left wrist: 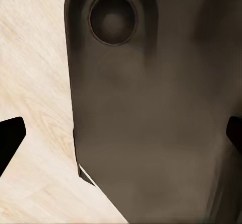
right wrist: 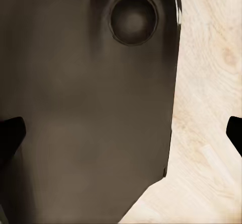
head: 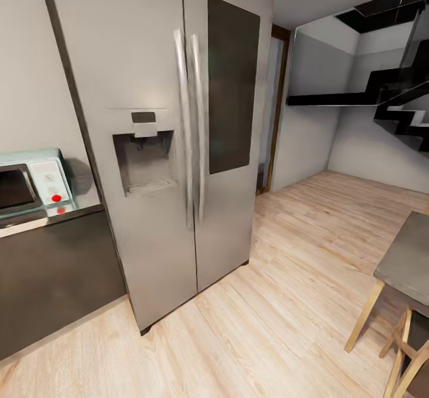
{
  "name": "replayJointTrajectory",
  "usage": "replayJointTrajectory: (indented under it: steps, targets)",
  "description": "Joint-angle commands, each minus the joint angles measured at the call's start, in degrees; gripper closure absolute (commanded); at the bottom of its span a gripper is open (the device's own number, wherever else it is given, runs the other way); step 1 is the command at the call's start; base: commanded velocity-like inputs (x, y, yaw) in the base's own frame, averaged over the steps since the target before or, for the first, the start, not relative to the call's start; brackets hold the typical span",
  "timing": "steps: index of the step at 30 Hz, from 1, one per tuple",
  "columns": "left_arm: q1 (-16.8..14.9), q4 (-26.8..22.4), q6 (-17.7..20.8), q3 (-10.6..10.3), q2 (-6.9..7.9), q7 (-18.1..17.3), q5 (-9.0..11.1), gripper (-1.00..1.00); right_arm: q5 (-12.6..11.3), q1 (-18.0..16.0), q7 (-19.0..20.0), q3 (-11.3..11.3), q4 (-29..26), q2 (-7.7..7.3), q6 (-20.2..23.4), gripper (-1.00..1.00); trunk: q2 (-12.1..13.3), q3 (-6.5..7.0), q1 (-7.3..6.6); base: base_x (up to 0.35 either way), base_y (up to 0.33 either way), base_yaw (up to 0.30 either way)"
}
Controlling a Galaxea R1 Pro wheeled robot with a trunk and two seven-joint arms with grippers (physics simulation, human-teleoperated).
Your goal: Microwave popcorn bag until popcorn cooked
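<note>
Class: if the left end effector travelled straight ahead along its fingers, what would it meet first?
Probably the robot's own dark base, which lies directly ahead of the left end effector; the wood floor lies beside it. Depth is unclear.

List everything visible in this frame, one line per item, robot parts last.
Microwave: one, pale blue, on the countertop at far left.
Countertop: one, grey, over dark cabinet fronts.
Fridge: one, silver, two doors, beside the countertop.
Floor: light wood planks.
Table: one, grey top, wooden legs, at right.
Staircase: one, black, back right.
Left gripper: black fingertips spread, nothing between them, over a dark robot body.
Right gripper: same, fingertips spread.
</note>
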Motion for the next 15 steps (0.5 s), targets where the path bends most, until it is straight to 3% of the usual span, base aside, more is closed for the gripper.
replayJointTrajectory:
  steps: [1, 12, 15]
  targets:
    - [0.0, 0.0, 0.0, 0.0, 0.00, 0.0, 0.0, -1.00, 0.0, 0.0, 0.0, 0.0, 0.0, 0.00, 0.0, -1.00, 0.0, -0.03, 0.00, 0.000, 0.000, 0.000]
    - [-0.1, -2.3, -2.6, 0.3, -0.16, -0.1, 0.1, -1.00, 0.5, -0.1, -0.1, 0.2, -0.1, 0.27, -1.1, -1.00, 0.0, -0.03, 0.00, 0.000, 0.000, 0.001]
    - [-0.1, -3.2, -3.6, 0.2, -0.26, -0.4, 0.0, -1.00, 0.5, -0.1, -0.1, 0.2, -0.1, 0.06, -1.9, -1.00, 0.0, -0.03, 0.00, 0.000, 0.000, 0.181]
